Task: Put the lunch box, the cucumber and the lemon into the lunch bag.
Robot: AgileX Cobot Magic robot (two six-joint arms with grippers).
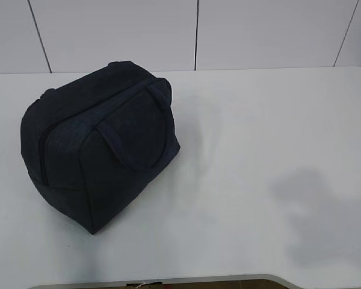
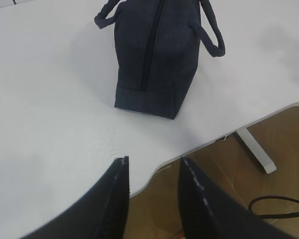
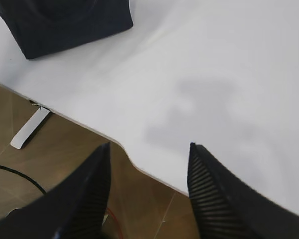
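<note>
White wall panels stood behind a plain white surface (image 1: 259,138) in the exterior view. On it, toward nine o'clock, sat the lunch bag (image 1: 99,144), dark navy, boxy, slumped a little at its top. One looped handle (image 1: 129,135) lay folded over the near side, the other hung on the far side, and the zipper (image 1: 43,153) ran shut along the left end. Neither arm showed here; only a soft shadow at about four o'clock. No lunch box, cucumber or lemon was visible anywhere.

From the left wrist, the left tool (image 2: 152,172) hung over the surface's near edge, jaws parted and empty, with floor showing between them. The bag (image 2: 157,59) stood at twelve o'clock, well apart, its closed zipper line (image 2: 149,50) facing the camera and a handle (image 2: 212,32) drooping at each side.

From the right wrist, the right tool (image 3: 149,159) was spread wider, also holding nothing, poised above the surface's edge. Only a corner of the bag (image 3: 65,25) showed at eleven o'clock.

The bag looked like soft fabric, light and likely to sag or slide if pushed. The handles would probably give the easiest hold; the zipper pull could not be made out.
</note>
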